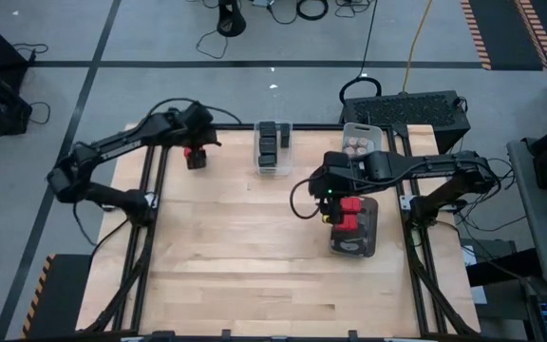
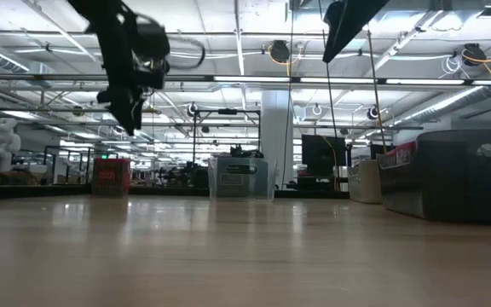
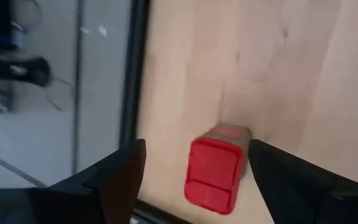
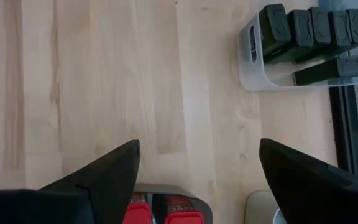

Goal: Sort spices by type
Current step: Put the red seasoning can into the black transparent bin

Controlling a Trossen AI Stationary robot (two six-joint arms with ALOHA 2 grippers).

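Observation:
One red tin point(image 3: 215, 173) stands alone on the wood near the table's far left edge, also seen as the red tin point(image 1: 195, 158) and the red tin point(image 2: 111, 175). My left gripper point(image 3: 197, 146) hangs open above it, a finger on either side, touching nothing; in the low view my left gripper point(image 2: 130, 111) is well clear of the tin. My right gripper point(image 4: 199, 144) is open over the dark bin point(image 1: 368, 242) that holds several red tins point(image 1: 351, 220). Dark tins point(image 1: 271, 144) fill a clear bin, and round jars point(image 1: 357, 146) sit in another.
The clear bin of dark tins point(image 4: 303, 37) stands at the table's far middle, and the jar bin point(image 1: 359, 129) is to its right. The table's black frame edge point(image 3: 129, 93) runs close beside the lone red tin. Bare wood point(image 1: 254, 256) covers the middle and near part.

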